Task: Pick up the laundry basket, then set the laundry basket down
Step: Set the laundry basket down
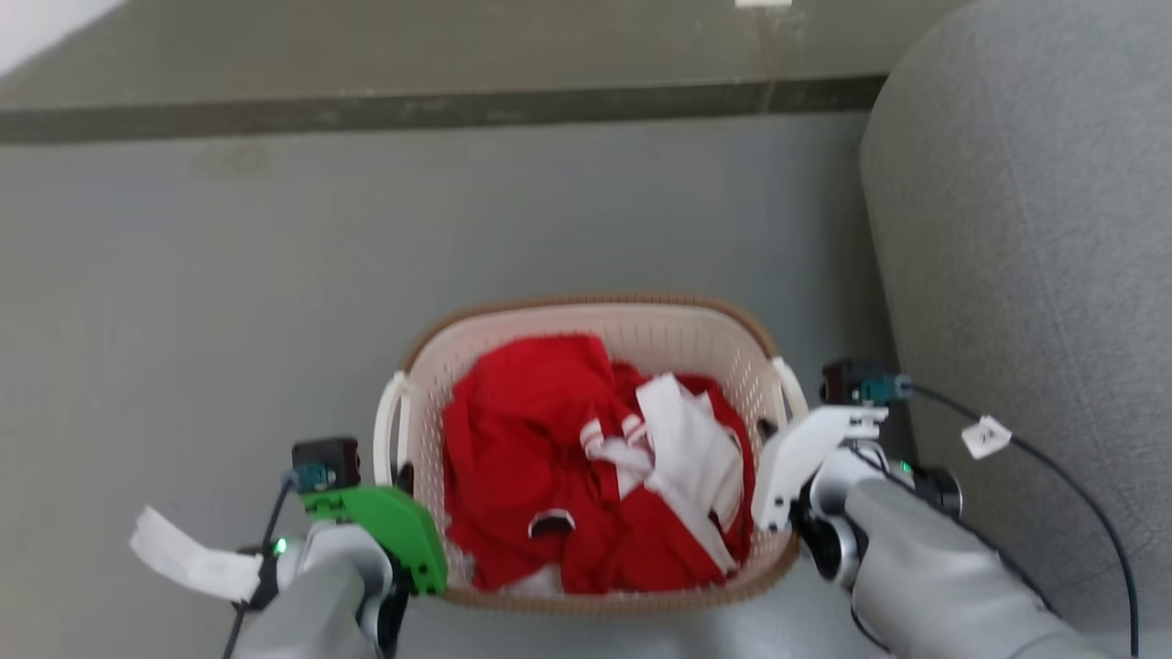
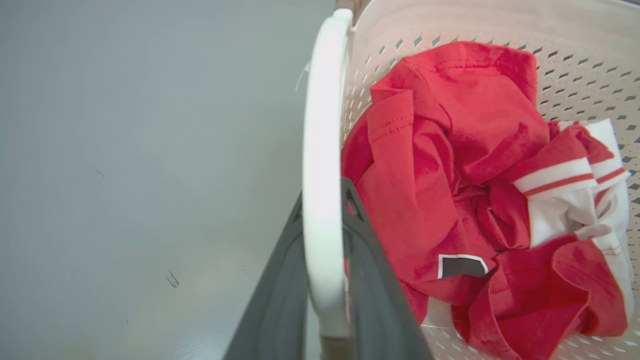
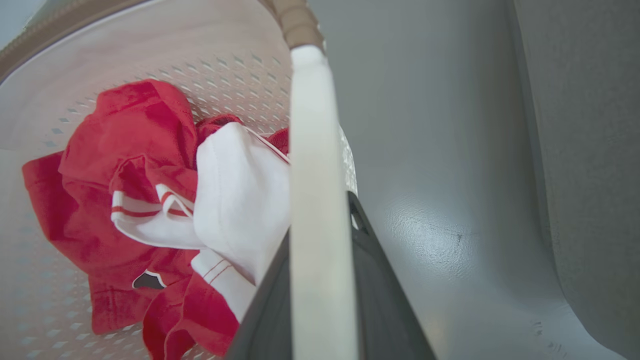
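Note:
The laundry basket (image 1: 586,301), cream perforated plastic with a brown rim, stands in the middle of the head view, holding red clothes (image 1: 522,439) and a white piece (image 1: 696,444). My left gripper (image 1: 403,474), under a green cover, is at its left white handle (image 1: 388,416). In the left wrist view both dark fingers (image 2: 370,260) press against that handle (image 2: 322,150), so the left gripper (image 2: 324,197) is shut on it. My right gripper (image 1: 767,432), under a white cover, is at the right handle (image 1: 789,384). Its fingers (image 3: 375,280) clamp that handle (image 3: 310,125), the right gripper (image 3: 320,212) shut. Whether the basket touches the floor I cannot tell.
A grey upholstered sofa (image 1: 1025,229) rises close on the right of the basket, also seen as a grey wall (image 3: 590,125) beside the right gripper. Grey floor (image 1: 275,275) spreads ahead and to the left. A dark strip (image 1: 439,108) runs across the floor farther back.

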Tool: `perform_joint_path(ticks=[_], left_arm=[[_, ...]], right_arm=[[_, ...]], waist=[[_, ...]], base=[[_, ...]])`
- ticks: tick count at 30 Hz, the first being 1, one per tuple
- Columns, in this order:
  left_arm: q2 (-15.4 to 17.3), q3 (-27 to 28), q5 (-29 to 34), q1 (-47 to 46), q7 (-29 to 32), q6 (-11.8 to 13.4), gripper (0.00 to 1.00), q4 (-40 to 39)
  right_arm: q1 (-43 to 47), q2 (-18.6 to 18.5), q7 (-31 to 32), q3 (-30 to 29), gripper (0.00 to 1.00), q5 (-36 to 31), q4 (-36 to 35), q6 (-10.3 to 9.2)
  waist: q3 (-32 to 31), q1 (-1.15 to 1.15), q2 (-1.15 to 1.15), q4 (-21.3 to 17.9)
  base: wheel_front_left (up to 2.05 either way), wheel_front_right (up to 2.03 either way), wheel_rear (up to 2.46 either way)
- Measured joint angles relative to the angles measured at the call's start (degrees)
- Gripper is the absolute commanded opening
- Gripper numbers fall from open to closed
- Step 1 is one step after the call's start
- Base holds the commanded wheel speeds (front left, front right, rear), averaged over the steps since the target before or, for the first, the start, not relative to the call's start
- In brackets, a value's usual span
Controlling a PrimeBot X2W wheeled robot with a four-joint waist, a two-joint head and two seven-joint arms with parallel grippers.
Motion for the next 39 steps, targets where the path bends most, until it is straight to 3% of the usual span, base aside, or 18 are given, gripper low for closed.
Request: perform_joint_path(ticks=[39], left_arm=[[0.15, 0.70, 3.24, -22.36, -1.75, 1.76, 0.00, -3.21]], right_arm=[[-24.27, -1.31, -7.62, -4.47, 0.00, -1.25, 5.82, 0.01]], waist=[[31.62, 0.01, 0.00, 2.49]], base=[[0.00, 0.00, 0.00]])
